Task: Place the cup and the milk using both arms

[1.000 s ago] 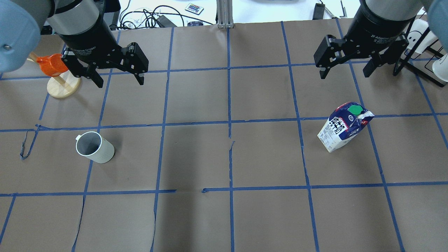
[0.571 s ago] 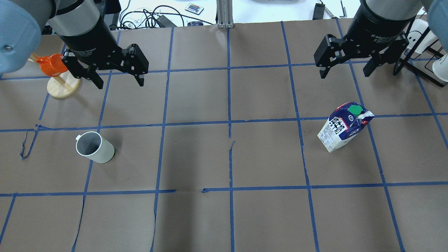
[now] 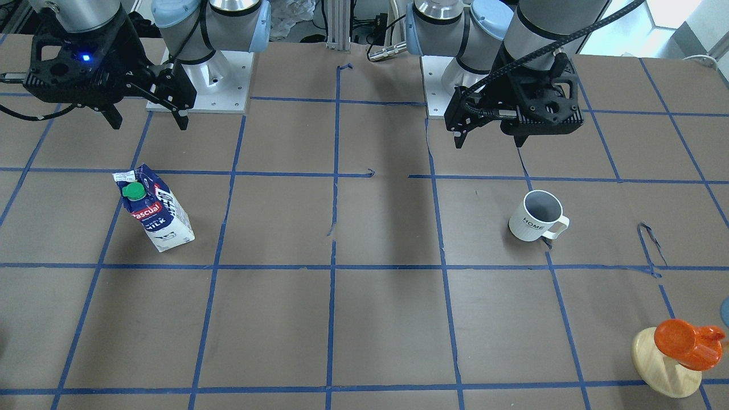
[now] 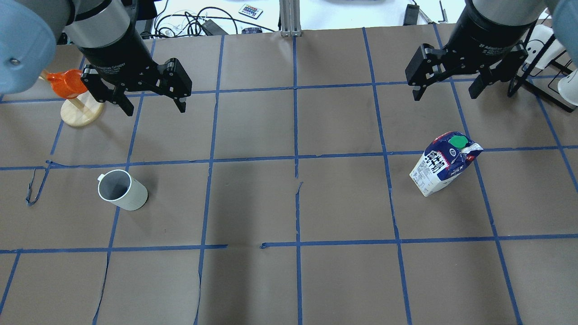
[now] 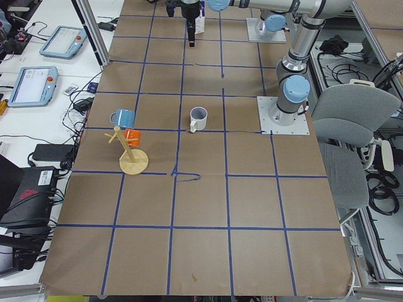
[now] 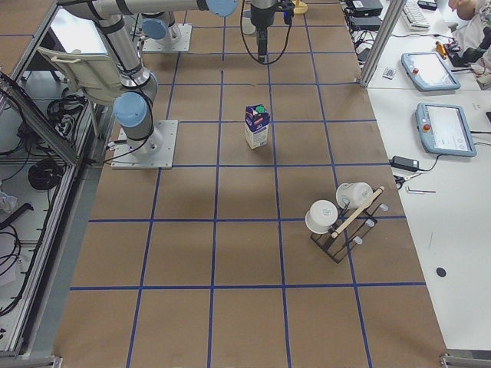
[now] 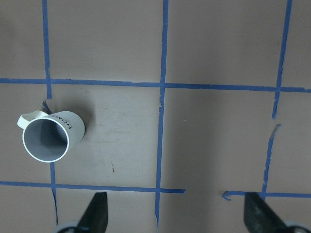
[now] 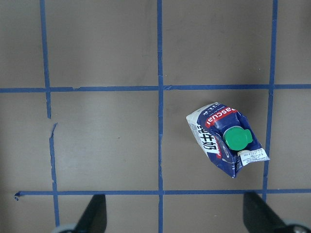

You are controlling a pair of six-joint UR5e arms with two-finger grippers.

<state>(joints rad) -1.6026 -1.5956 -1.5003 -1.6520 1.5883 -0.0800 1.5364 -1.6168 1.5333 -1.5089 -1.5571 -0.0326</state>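
Observation:
The cup (image 4: pixel 122 189), a white mug with a grey inside, stands upright on the left of the table; it also shows in the front view (image 3: pixel 535 216) and the left wrist view (image 7: pixel 48 136). My left gripper (image 4: pixel 155 109) hangs open and empty high above the table, behind and to the right of the cup. The milk (image 4: pixel 445 162), a blue and white carton with a green cap, stands on the right and also shows in the right wrist view (image 8: pixel 226 138). My right gripper (image 4: pixel 445 96) is open and empty, high behind the milk.
A wooden mug tree (image 4: pixel 81 113) with an orange cup (image 4: pixel 67 83) stands at the far left, well away from my left gripper. A black rack with white cups (image 4: pixel 542 58) stands at the far right. Blue tape lines divide the brown table cover (image 4: pixel 293 203) into squares.
Both grippers have shifted only a few pixels and stay open. The cup and the milk have not moved.

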